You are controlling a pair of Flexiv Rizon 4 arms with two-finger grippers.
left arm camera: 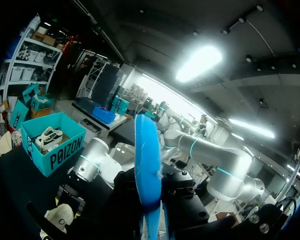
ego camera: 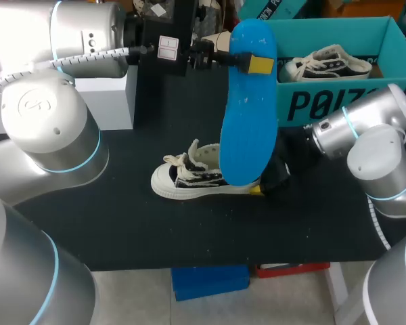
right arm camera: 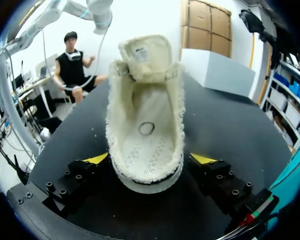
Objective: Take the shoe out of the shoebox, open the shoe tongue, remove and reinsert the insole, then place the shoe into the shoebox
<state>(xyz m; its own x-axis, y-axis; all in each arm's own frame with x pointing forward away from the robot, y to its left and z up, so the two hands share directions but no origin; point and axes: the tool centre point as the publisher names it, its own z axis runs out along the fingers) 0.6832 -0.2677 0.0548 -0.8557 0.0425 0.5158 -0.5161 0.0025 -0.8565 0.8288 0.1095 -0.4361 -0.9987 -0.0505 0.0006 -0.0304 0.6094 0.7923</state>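
Both fingers of the left hand point(ego camera: 247, 62) are being pressed onto the far end of the blue insole point(ego camera: 247, 128), so this hand is closed on it. The insole is being held upright in the air above the middle of the tabletop point(ego camera: 122, 223). From above, its lower end is overlapping the heel of the shoe point(ego camera: 189, 177). The right wrist view is showing only the bare cream footbed, so the insole is judged to be clear of the shoe.

Just below and to the right, the right hand point(right arm camera: 149, 165) is being set around the shoe's heel. One yellow tip is appearing to touch each side of the sole, so the shoe is judged to be gripped and steadied. The shoe is lying on its sole near the middle of the tabletop, toe to the left, with its tongue point(right arm camera: 146, 52) folded back and the mouth wide open.

Farther right, at the far edge, the teal shoebox point(ego camera: 325, 101) is being left open, with a second shoe point(ego camera: 331, 64) lying inside.

As for progress, the shoe is judged to be out of the shoebox, the tongue opened and the insole removed. Two steps are being left to do: the insole is to be slid back in, and the shoe is to be placed into the shoebox.
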